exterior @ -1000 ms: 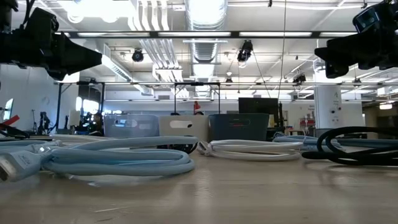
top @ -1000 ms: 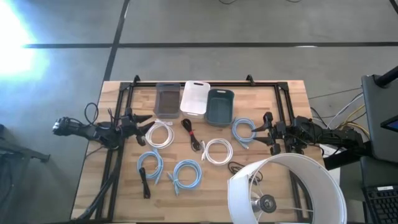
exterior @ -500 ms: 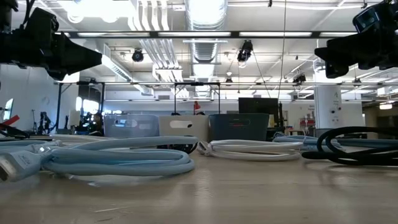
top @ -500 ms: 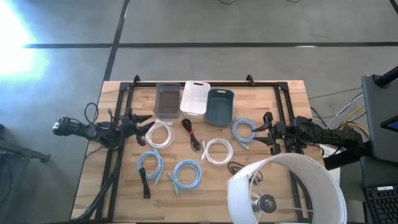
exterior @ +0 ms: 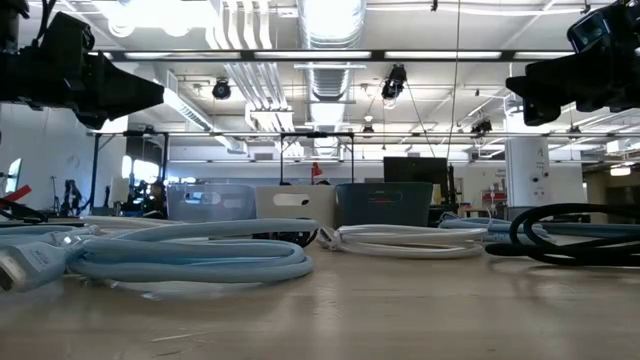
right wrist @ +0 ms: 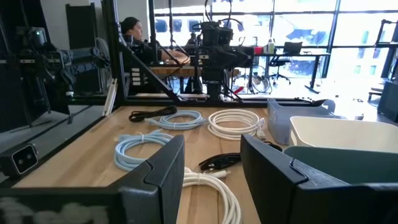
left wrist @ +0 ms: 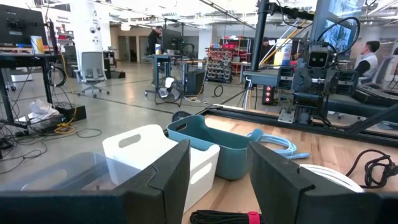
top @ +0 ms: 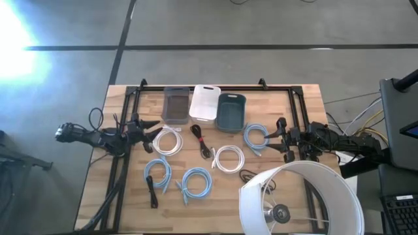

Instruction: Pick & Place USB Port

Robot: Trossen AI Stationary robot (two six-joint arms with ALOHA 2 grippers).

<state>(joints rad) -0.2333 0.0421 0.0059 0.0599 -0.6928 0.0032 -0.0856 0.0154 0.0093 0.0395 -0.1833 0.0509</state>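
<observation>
Coiled USB cables (top: 228, 158) lie on the table (top: 307, 98) between both grippers — left gripper (top: 154, 132) and right gripper (top: 275, 138) jaws parted, empty.

Open left gripper (left wrist: 217, 180) jaws, white bin (left wrist: 149, 146), teal bin (left wrist: 214, 140), pale blue cable (left wrist: 277, 142), wooden table (left wrist: 348, 146)

Three bins stand in a row at the far edge of the wooden worktop (top: 98, 196) — a clear grey plastic bin (top: 175, 105), a white plastic bin (top: 204, 102) and a teal plastic bin (top: 230, 109) — touching or nearly so, with no passage between them. In front of the white bin, coiled cables crowd the middle: a white coil (top: 168, 140), a black cable with a red tie (top: 201, 141) and a pale blue coil (top: 256, 138). Bare wood shows between the cables and near the worktop's front left corner. A large white round lampshade (top: 302, 199) overhangs the front right corner.
</observation>
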